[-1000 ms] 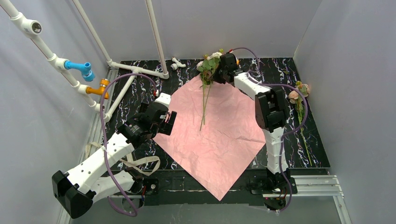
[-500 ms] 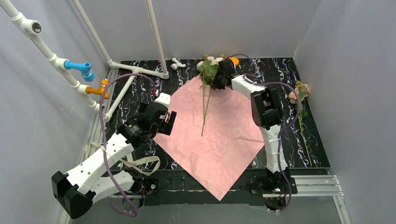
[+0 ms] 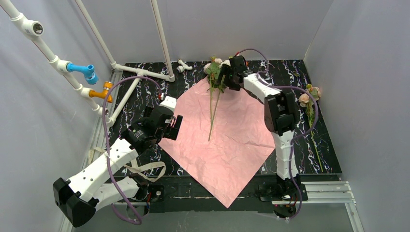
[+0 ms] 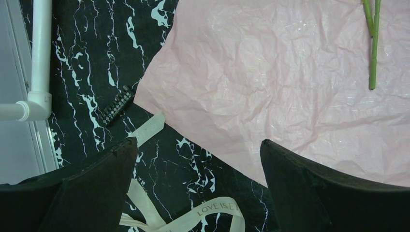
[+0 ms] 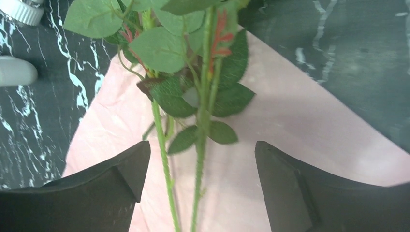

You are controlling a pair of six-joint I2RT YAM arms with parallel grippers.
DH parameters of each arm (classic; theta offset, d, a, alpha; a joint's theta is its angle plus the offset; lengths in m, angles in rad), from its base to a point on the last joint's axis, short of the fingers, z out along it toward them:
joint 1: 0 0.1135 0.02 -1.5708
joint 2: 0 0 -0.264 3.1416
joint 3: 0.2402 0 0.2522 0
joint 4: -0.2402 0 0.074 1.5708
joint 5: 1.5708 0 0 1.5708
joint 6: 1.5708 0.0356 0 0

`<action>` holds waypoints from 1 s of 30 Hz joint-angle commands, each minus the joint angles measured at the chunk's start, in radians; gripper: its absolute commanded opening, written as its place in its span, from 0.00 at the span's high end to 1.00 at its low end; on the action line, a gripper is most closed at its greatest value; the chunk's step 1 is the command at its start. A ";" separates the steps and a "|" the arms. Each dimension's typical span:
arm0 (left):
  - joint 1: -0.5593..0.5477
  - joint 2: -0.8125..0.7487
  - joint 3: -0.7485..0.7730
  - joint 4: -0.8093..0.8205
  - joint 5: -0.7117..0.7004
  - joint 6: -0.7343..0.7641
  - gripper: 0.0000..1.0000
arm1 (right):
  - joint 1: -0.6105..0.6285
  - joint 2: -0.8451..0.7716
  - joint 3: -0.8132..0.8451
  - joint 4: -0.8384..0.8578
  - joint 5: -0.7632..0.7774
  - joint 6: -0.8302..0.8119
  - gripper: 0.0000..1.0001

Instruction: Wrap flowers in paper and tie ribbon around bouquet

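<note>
While one pink paper (image 3: 227,145) lies flat on the desk (image 3: 290,72), one bunch of flowers (image 3: 211,96) rests at its top corner. Both are spread wide: the right end effector (image 3: 226,76) over the flowers, the left end effector (image 3: 172,126) at the paper's left edge. A second bunch (image 3: 308,99) lies far right, one ribbon (image 4: 217,209) lower left.

1. Blooms of the flowers (image 5: 200,92) were cut off by the right wrist view's top edge, stems by its bottom edge
2. The ribbon (image 4: 215,209) ran off the left wrist view's bottom edge; lettering only partly readable
</note>
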 commanded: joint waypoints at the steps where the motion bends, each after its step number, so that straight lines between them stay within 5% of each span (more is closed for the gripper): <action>1: 0.003 -0.024 -0.008 0.004 0.003 0.004 0.02 | -0.038 -0.216 -0.061 -0.083 0.092 -0.186 0.11; 5: 0.003 -0.028 -0.004 0.004 0.018 0.003 0.02 | -0.121 -0.412 -0.270 -0.056 0.306 -0.320 0.09; 11: 0.004 -0.026 -0.002 0.004 0.047 -0.002 0.02 | -0.263 -0.636 -0.694 0.265 0.721 -0.495 0.02; 18: 0.003 -0.012 -0.002 0.004 0.065 -0.005 0.02 | -0.486 -0.578 -0.793 0.278 0.669 -0.442 0.02; 30: 0.003 -0.018 -0.005 0.005 0.056 -0.006 0.02 | -0.659 -0.505 -0.837 0.327 0.480 -0.374 0.05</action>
